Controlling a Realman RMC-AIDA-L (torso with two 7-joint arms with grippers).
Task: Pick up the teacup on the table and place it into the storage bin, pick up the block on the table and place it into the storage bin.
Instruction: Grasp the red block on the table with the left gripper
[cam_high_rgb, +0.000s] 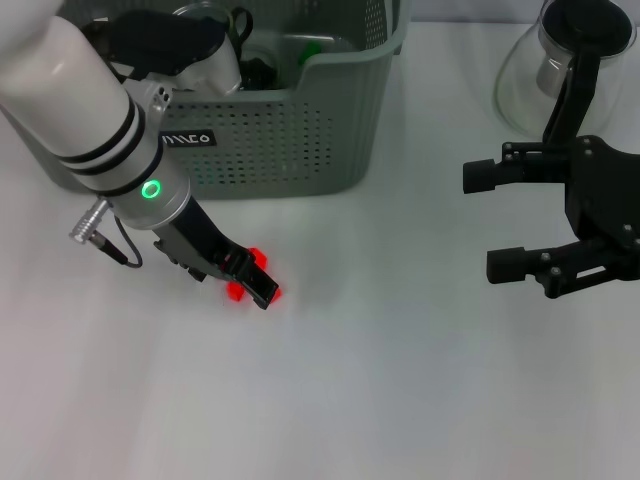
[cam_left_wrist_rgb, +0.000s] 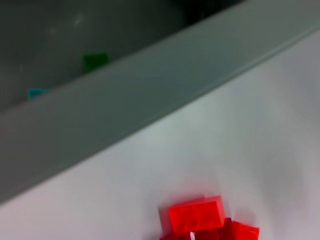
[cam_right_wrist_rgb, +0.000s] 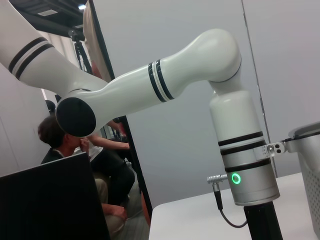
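Left arm: It is seen in the head view reaching from the upper left down across the front corner of the storage bin (cam_high_rgb: 300, 140). The white forearm with black bands and a lit green ring slants down and to the right toward the table (cam_high_rgb: 400, 380).
Left gripper (cam_high_rgb: 252, 281): The black fingers are lowered to the table surface right at the block (cam_high_rgb: 250, 275), with red shown on both sides of the fingertips. Whether the fingers are closed on it or only placed around it cannot be told.
Block: Red pieces are seen on the white table in front of the bin, close to its front wall. In the left wrist view the block (cam_left_wrist_rgb: 196, 214) appears as a red brick with further red parts beside it, near the bin's grey rim (cam_left_wrist_rgb: 150, 90).
Storage bin: The grey-green perforated basket is set at the upper left of the table. A black label with white lettering is carried on its front wall, and dark and green items are seen inside; what they are cannot be made out.
Teacup: It cannot be picked out with certainty in any view.
Right arm: It is held above the table at the right, apart from the work.
Right gripper (cam_high_rgb: 495, 222): The two black fingers are spread wide with nothing between them.
Glass carafe (cam_high_rgb: 560, 60): It is stood on the table at the upper right, behind the right gripper.
Right wrist view: The left arm (cam_right_wrist_rgb: 240, 150) is shown bent at the elbow, the lower segment pointing almost straight down to the table.
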